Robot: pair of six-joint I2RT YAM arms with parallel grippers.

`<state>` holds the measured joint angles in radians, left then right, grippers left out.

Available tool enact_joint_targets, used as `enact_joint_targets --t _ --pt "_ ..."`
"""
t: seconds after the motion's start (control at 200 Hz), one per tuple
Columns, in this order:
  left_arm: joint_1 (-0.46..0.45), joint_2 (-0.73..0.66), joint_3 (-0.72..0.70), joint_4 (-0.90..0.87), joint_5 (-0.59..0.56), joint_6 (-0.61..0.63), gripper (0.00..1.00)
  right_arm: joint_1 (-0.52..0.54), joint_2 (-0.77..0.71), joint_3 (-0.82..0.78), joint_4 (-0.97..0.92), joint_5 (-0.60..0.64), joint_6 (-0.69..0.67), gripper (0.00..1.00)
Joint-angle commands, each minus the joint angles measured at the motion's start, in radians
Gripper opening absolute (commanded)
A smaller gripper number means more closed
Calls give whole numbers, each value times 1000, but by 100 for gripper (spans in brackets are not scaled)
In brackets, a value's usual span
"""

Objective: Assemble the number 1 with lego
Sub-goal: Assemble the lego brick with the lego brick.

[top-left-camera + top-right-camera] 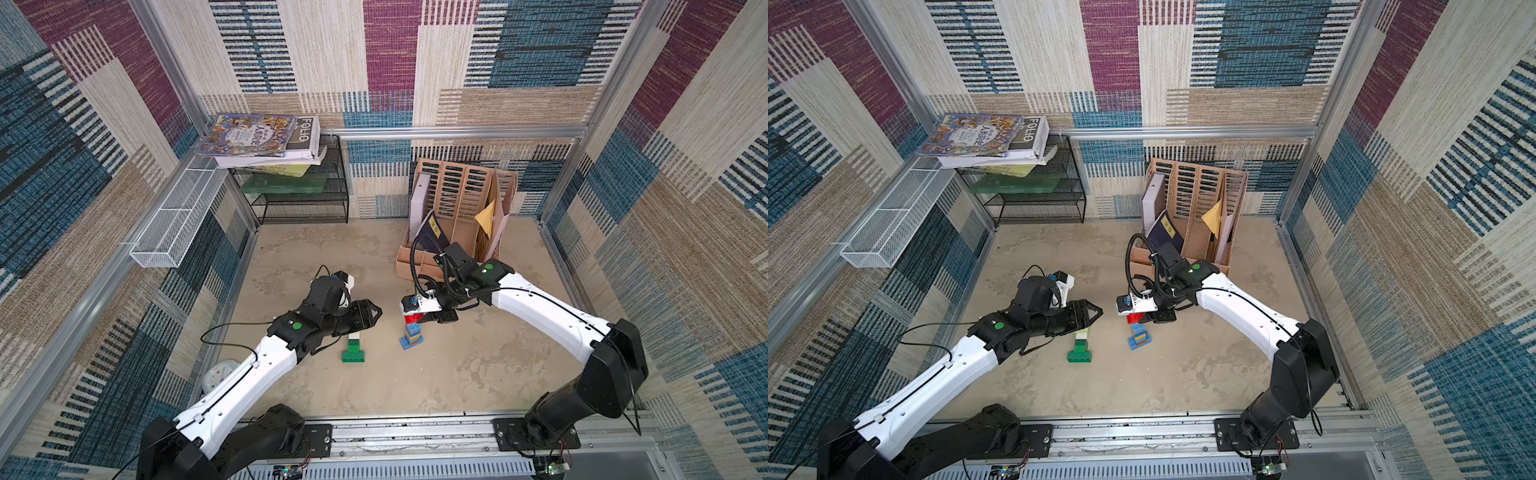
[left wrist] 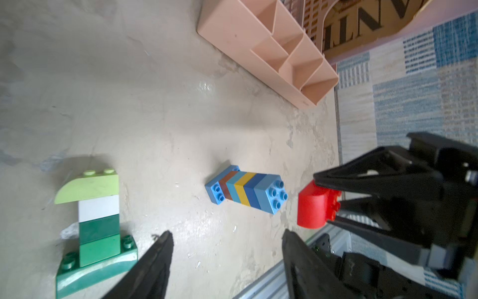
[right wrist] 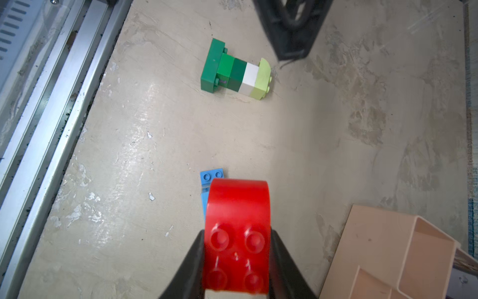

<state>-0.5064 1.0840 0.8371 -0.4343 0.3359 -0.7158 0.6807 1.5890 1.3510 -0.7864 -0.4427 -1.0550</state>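
While it is pinched on two sides by the right gripper, the red brick is held in the air right over the blue tower, with a small gap seen between them. Four round bumps are seen on the red brick, and one end is smooth and curved. The blue tower is stood up near the middle of the table and is built of shiny bricks: a wide blue foot, then brown, light blue, yellow, dark blue and light blue. At 9 o'clock from it, the green tower is laid on its side, with a wide dark green foot at its 6 o'clock end and a curved lime brick at its 12 o'clock end.

The right arm is reached in from 4 o'clock and bent at the wrist, so the gripper is pointed toward 9 o'clock. The left arm is reached in low from 7 o'clock, and the left gripper is pointed toward 3 o'clock over the lime end. Its black fingers are spread apart and nothing is held between them. The table top is pale, rough and scratched. A slotted pink-brown file holder is stood at 1 o'clock from the blue tower.
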Motion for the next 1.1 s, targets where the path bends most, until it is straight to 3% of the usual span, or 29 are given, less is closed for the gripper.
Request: enact_joint_targets --t 0.0,0.376,0.566,1.097 --pt "4 24 7 52 153 54 69 3 39 38 -67 -38 -58 21" --pt "17 138 44 79 327 69 69 3 112 95 -192 -105 -100 19" --pt "18 210 60 115 396 59 69 4 145 128 -224 -75 -112 18" --pt "19 314 72 133 456 53 67 32 195 162 -239 13 -138 19"
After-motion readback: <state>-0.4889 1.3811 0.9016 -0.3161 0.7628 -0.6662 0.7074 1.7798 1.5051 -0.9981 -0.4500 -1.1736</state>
